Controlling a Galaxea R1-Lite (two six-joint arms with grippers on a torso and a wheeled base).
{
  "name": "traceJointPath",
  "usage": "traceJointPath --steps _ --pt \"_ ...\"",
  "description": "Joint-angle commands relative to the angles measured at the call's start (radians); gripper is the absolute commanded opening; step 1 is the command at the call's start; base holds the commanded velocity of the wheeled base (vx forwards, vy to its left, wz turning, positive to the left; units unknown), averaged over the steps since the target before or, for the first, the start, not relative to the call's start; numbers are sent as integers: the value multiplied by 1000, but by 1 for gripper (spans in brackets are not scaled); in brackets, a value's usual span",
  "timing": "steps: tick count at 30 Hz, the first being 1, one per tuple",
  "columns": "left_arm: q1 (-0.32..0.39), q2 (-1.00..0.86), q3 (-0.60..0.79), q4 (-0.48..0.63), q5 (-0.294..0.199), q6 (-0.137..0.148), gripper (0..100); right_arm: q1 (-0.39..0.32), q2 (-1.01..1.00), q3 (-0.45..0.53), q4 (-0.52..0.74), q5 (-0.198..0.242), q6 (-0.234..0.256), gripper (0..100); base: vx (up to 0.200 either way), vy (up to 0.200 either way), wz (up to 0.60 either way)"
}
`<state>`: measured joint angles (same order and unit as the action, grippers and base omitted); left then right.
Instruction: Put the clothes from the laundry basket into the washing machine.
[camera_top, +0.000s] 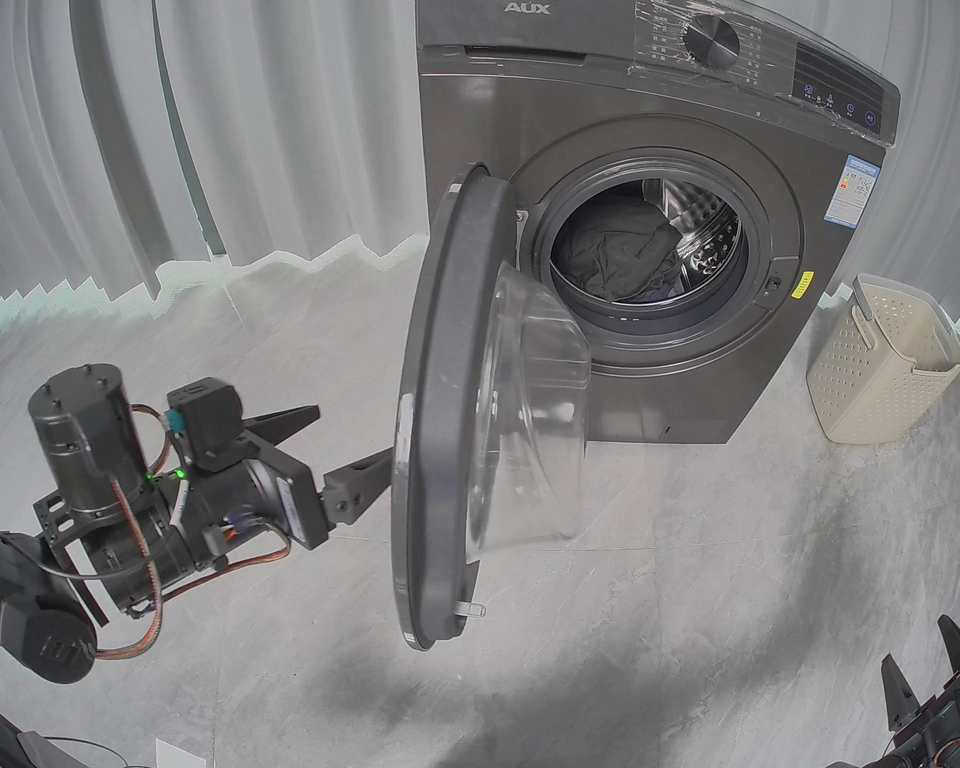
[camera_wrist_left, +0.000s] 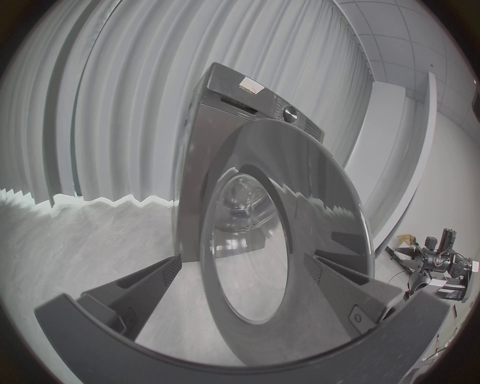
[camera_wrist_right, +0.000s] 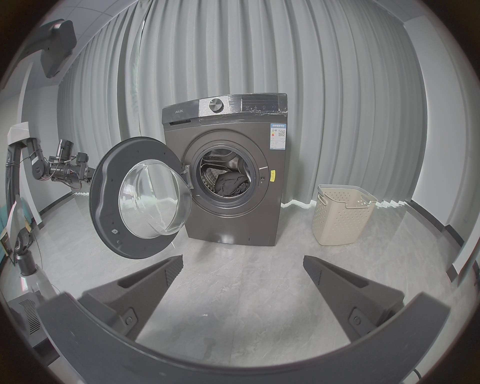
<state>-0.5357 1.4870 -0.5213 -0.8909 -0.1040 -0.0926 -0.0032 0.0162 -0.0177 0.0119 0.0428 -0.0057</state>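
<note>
The right gripper (camera_wrist_right: 242, 260) hangs low over the grey, stone-patterned floor (camera_top: 700, 600), well apart from the machine, and its fingers stand wide open with nothing between them. Further forward on the left side, the left gripper (camera_top: 335, 450) is also open and holds nothing. It is just beside the outer face of the round door (camera_top: 445, 400); I cannot tell if a finger touches the door. The door is swung wide open toward the left and its clear glass bowl faces to the right. Behind it stands the dark grey washing machine (camera_top: 640, 110). A dark pile of clothes (camera_top: 615, 250) lies inside the drum. The beige laundry basket (camera_top: 880, 380) stands on the floor just to the right of the machine. White pleated curtains (camera_top: 280, 130) cover the wall behind and reach down to the floor.
</note>
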Motion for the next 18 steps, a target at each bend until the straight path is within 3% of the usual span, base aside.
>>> traceJointPath --steps 1,4,13,18 --pt "-63 108 -72 -16 9 -12 100 0 -12 15 -1 0 0 100 0 0 0" --pt "-101 151 -128 -20 10 -49 100 -1 -12 15 0 0 -2 100 0 0 0" --pt "-191 322 -309 -69 58 -47 100 0 -12 15 0 0 -2 100 0 0 0" --pt "-210 414 -405 -99 58 -41 100 0 -12 15 0 0 -2 100 0 0 0"
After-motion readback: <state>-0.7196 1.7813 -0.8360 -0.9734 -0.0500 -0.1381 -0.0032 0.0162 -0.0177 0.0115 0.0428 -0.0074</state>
